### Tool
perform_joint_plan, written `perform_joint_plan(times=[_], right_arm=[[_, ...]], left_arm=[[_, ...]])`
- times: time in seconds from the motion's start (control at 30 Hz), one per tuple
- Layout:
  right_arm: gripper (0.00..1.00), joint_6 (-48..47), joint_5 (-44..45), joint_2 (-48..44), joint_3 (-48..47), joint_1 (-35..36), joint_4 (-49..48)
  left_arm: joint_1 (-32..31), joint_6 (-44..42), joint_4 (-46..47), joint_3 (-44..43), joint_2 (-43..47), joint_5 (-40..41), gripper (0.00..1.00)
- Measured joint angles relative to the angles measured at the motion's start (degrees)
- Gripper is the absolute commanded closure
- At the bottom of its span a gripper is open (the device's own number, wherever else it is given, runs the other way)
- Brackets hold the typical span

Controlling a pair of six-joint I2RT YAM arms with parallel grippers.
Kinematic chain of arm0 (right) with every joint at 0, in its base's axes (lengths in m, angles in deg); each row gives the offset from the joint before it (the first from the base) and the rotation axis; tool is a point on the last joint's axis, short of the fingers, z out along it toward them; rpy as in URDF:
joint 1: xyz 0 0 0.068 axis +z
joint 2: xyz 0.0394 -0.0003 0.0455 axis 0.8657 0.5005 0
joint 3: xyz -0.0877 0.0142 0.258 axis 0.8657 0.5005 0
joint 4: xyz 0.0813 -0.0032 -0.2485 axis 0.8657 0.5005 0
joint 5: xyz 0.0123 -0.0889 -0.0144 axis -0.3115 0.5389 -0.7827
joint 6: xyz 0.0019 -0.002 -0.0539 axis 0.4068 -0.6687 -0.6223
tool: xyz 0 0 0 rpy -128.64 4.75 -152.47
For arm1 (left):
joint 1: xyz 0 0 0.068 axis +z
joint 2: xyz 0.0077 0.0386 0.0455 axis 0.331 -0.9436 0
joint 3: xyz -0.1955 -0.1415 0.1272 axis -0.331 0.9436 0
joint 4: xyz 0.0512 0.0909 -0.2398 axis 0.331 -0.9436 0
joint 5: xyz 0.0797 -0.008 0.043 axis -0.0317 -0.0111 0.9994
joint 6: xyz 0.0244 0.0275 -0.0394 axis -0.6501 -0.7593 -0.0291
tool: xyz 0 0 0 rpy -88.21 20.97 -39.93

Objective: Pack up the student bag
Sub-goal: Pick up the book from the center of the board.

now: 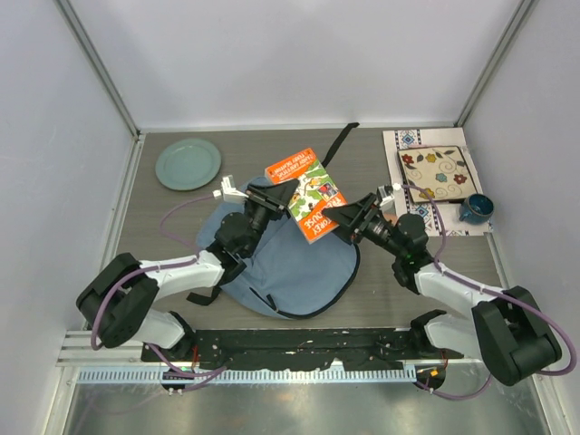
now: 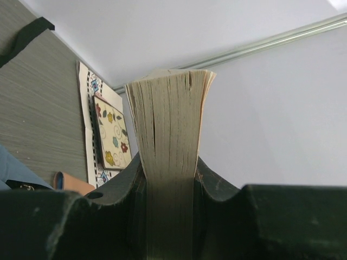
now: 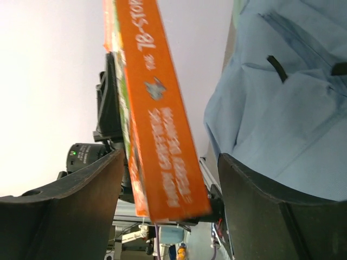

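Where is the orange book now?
In the top view, the orange book hangs mid-table above the student bag, gripped by the left hand, with the right hand opposite.

shown on the table: one student bag (image 1: 299, 272), one book (image 1: 306, 199), one pale green plate (image 1: 188, 163), one dark blue mug (image 1: 475, 209), one patterned mat (image 1: 403, 140) and one square floral tile (image 1: 437, 172). two robot arms, one left arm (image 1: 172, 272) and one right arm (image 1: 453, 290). two grippers, one left gripper (image 1: 278, 196) and one right gripper (image 1: 338, 217), each with two fingers, four in all.
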Motion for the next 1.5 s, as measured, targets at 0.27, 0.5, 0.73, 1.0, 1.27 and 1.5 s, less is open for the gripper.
perform_joint_plan(times=[0.27, 0.5, 0.73, 1.0, 1.27, 1.5], right_arm=[[0.68, 1.88, 0.68, 3.1, -2.36, 1.27, -6.47], [0.99, 1.81, 1.25, 2.69, -2.32, 1.64, -7.34], [0.99, -9.05, 8.81, -13.6, -3.02, 1.92, 17.18], [0.99, -22.84, 36.65, -32.26, -13.05, 1.31, 56.63], [0.99, -29.31, 55.65, -35.1, -21.46, 0.98, 78.66], [0.99, -30.93, 60.11, -37.55, -22.38, 0.98, 85.22]], left_arm=[[-0.76, 2.03, 5.27, 0.33, -2.6, 1.2, 1.0], [-0.63, 2.95, 7.37, 1.18, -3.19, 0.04, 0.31], [1.25, -1.07, -7.1, -3.08, -0.66, -15.32, 0.01], [-10.4, -23.61, -50.73, -16.79, 8.35, -8.74, 0.0], [-24.26, -38.82, -72.08, -31.41, -7.04, -3.21, 0.01], [-27.15, -45.0, -79.03, -39.21, -19.5, -5.18, 0.08]])
